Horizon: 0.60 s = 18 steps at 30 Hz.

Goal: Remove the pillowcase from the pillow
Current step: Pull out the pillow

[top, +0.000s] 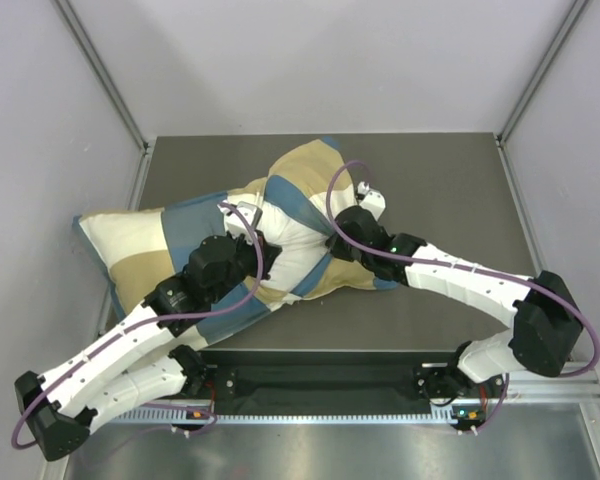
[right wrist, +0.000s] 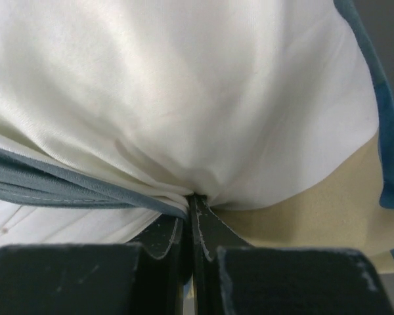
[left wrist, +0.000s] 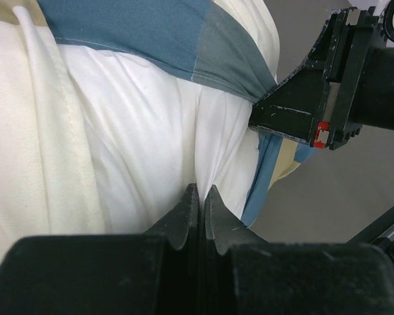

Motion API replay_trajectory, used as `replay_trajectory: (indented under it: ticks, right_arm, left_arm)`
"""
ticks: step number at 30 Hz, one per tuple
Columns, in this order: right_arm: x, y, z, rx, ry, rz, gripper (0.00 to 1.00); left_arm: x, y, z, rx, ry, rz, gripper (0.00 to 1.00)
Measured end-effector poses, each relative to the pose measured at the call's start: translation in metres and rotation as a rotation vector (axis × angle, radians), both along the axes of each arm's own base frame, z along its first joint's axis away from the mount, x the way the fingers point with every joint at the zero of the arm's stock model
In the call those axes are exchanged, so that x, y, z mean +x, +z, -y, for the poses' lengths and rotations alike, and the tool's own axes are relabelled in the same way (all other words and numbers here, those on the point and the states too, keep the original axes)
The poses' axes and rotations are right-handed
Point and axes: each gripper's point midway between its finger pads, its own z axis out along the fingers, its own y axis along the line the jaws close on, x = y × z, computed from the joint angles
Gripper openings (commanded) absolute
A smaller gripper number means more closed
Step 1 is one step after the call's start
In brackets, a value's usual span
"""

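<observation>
Grey table (top: 460,190) bears the pillow (left wrist: 144,131) crosswise; left gripper (left wrist: 198,190) pinches its middle, right gripper (right wrist: 192,197) clamps the pillowcase (top: 190,225) just rightward.

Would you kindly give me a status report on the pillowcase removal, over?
Left gripper shut on pillow. Right gripper shut on pillowcase edge. Pillowcase mostly on, pillow partly bared. No obstruction seen.

"What's on the dark table (top: 450,190)?"
"A pillowcase (top: 180,235) in blue, tan and cream checks, all bunched up. The white pillow (top: 298,240) peeks out in the middle."
"And the arms?"
"The left gripper (top: 262,242) is on the white part. The right gripper (top: 332,238) is at the blue edge nearby."
</observation>
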Motion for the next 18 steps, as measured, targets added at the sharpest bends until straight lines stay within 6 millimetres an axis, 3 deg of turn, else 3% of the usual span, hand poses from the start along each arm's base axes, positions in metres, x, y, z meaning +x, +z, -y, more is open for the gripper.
replay_trajectory:
  ticks: [18]
  right_arm:
    - [0.009,0.013,-0.002,0.097,0.161,-0.011,0.0]
  left_arm:
    - [-0.009,0.019,-0.023,0.07,0.03,0.03,0.0]
